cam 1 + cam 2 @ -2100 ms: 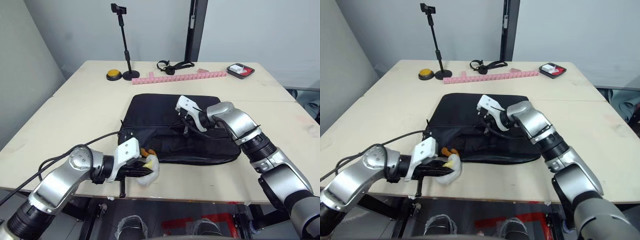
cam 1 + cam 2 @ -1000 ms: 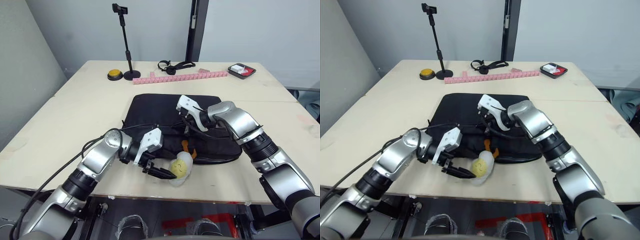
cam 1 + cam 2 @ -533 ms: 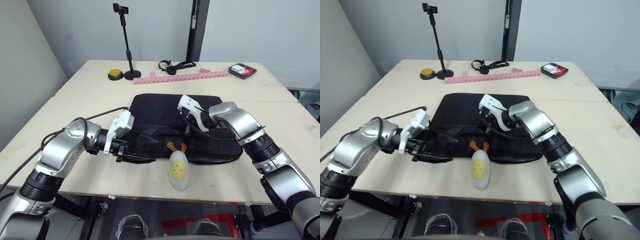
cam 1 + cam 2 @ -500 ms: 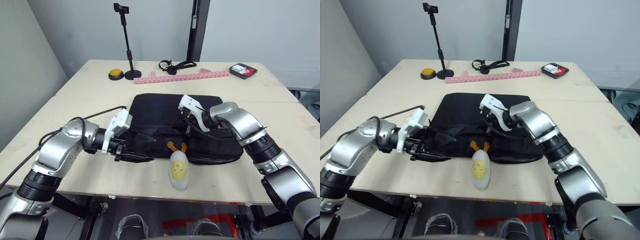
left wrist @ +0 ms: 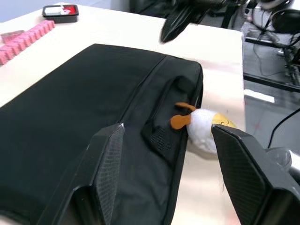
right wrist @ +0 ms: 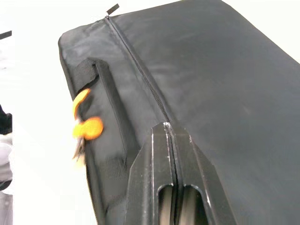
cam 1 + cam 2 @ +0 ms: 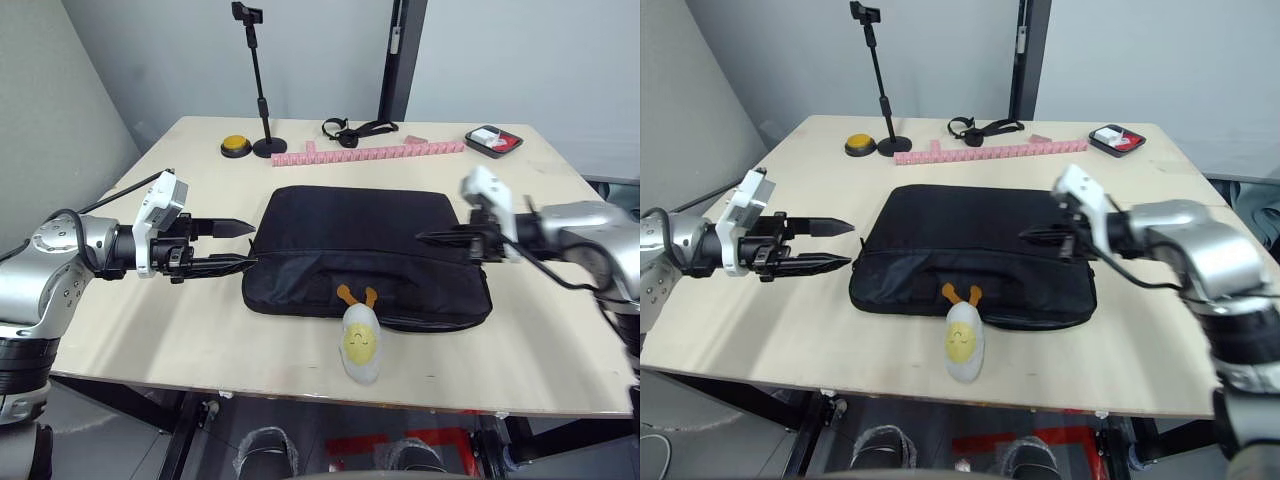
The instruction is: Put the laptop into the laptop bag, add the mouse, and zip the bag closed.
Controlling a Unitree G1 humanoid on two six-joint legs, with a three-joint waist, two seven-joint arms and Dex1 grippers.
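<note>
Lying between both tools [image 7: 243, 243] [image 7: 427, 238]: laptop bag [image 7: 365, 245].

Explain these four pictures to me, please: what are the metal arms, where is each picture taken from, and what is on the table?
The arms belong to a humanoid robot. Two pictures come from the two eyes of a camera on its head, looking down over its arms. The other two come from a small camera on each wrist, looking along that arm's two black fingers.

On the table lies a black laptop bag, flat, with its zipper seeming closed in the right wrist view. A fluffy white-and-yellow toy sits against its near edge.

The left gripper hovers beside the bag's left end with jaws open, holding nothing. The right gripper sits over the bag's right part with jaws shut, nothing visibly between them.

At the far edge are a phone stand, a yellow button, a pink strip, a black strap and a small tray.
</note>
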